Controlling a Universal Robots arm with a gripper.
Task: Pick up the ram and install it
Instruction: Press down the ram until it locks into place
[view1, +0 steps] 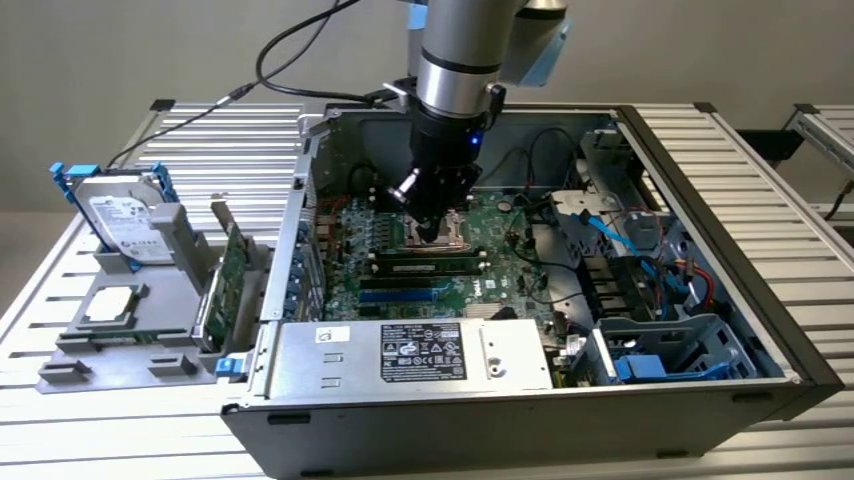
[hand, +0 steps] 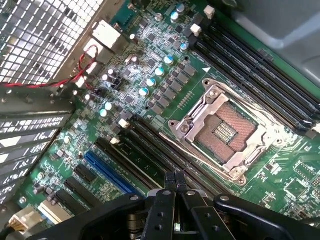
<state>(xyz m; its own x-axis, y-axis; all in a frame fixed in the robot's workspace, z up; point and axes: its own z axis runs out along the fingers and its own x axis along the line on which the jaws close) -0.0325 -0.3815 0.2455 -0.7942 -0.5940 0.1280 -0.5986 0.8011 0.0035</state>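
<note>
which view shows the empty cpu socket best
The wrist view: the CPU socket lies open and close up, its pin field and metal frame plain, beyond the shut gripper. In the exterior view the arm and gripper stand over it inside the computer case, so little more than an edge shows.

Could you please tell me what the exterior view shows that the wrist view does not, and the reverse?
Exterior view alone: the whole open computer case, the power supply, the silver hard drive with blue rails and the green expansion card in a grey holder at that view's left. Wrist view alone: the gold contacts inside the open CPU socket, a blue slot, red wires. Both: the shut gripper over the motherboard, near its black memory slots, holding nothing.
</note>
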